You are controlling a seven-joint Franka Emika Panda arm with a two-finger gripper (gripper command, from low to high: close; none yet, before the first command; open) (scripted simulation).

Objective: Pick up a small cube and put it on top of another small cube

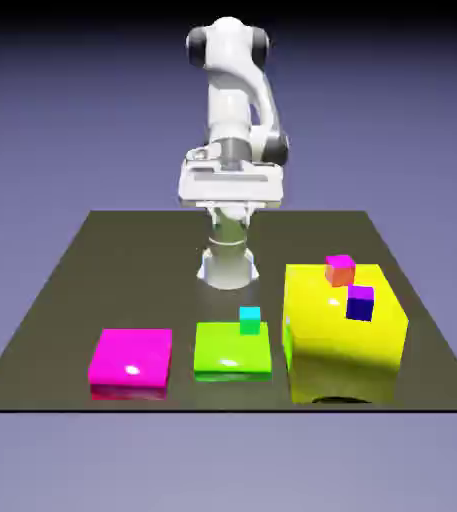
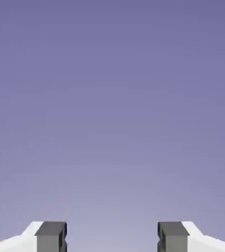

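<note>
The grabber's (image 2: 112, 237) two fingers are wide apart, and the little pink-topped cube (image 1: 340, 271) sits on the big yellow block (image 1: 342, 335), well away toward the exterior view's right; that is the orange cube.

The flat block (image 1: 132, 362) is magenta, darkening to crimson low down; the low slab (image 1: 232, 350) is lime green. The big block (image 1: 342, 340) is yellow. The small cubes are magenta-topped red-orange (image 1: 340, 271), purple-and-blue (image 1: 360, 304) and cyan-and-green (image 1: 250, 320).
</note>
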